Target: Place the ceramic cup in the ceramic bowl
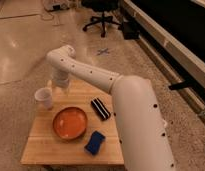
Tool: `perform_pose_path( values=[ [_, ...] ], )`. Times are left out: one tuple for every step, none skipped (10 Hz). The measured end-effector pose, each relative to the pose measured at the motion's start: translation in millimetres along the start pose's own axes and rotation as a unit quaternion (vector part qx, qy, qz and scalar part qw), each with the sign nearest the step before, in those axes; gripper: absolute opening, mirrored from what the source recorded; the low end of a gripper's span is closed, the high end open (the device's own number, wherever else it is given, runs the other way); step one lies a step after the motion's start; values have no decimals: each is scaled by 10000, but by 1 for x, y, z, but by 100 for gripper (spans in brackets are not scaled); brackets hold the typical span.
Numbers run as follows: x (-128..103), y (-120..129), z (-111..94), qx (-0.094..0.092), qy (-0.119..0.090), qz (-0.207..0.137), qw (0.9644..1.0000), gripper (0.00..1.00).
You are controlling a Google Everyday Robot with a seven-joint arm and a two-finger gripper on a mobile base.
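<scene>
The white ceramic cup (44,97) stands upright near the far left edge of the wooden table (46,147). The orange ceramic bowl (70,123) with a brownish rim sits in front of it and a little to the right, empty. My gripper (62,86) hangs down from the white wrist over the table's back edge, just right of the cup and a little behind it. It holds nothing that I can see.
A black striped object (100,108) lies right of the bowl. A blue sponge (95,142) lies near the front edge. My white arm (136,115) covers the table's right side. An office chair (102,15) stands on the floor behind.
</scene>
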Motion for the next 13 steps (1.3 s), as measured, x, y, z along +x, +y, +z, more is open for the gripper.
perform_pose_path(
  values=[
    [0, -9, 2, 41, 0, -64, 10000, 54],
    [0, -20, 6, 81, 1, -138, 9999, 54],
    [1, -27, 11, 91, 30, -207, 9997, 54],
    [3, -31, 16, 65, 68, -262, 9996, 54],
    [3, -33, 22, 25, 99, -318, 9994, 54],
    [3, -33, 31, -51, 144, -382, 9992, 54],
    [3, -33, 37, -113, 183, -422, 9989, 54],
    [3, -32, 44, -171, 214, -456, 9986, 54],
    [0, -31, 53, -260, 234, -525, 9980, 45],
    [-2, -31, 58, -302, 232, -556, 9977, 37],
    [-5, -31, 61, -337, 220, -584, 9975, 29],
    [-9, -30, 65, -374, 176, -611, 9973, 18],
    [-16, -30, 67, -384, 86, -640, 9972, 6]
  ],
)
